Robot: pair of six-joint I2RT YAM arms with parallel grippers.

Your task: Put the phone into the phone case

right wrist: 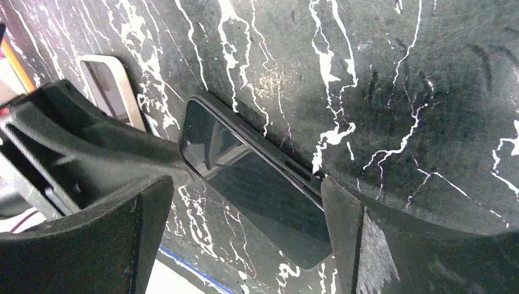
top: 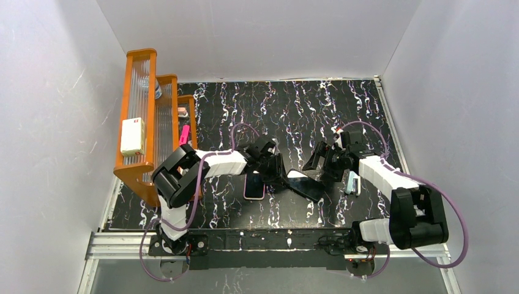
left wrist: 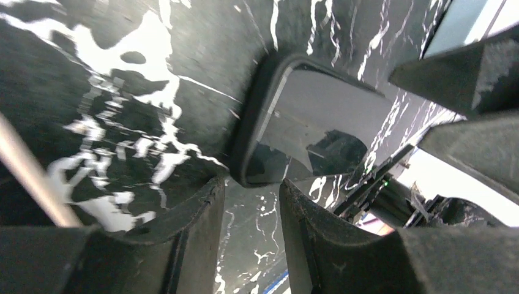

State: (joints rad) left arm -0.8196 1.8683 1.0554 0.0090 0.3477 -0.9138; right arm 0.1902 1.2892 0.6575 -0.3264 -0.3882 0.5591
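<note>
The phone [top: 305,185], a slim black slab with a glossy screen, lies flat and askew on the marbled mat between both grippers. It also shows in the left wrist view [left wrist: 306,131] and the right wrist view [right wrist: 257,184]. The phone case [top: 254,187], a pale pink rim around a dark inside, lies flat just left of the phone and appears at the upper left of the right wrist view [right wrist: 113,92]. My left gripper [top: 278,174] [left wrist: 251,190] is open and empty at the phone's left end. My right gripper [top: 324,166] [right wrist: 245,184] is open wide over the phone's right end, one finger [right wrist: 352,239] against its edge.
An orange rack [top: 153,122] stands at the left, holding a white box [top: 132,136] and a pink item [top: 183,135]. A small pale object [top: 352,182] lies beside the right arm. White walls enclose the mat on three sides.
</note>
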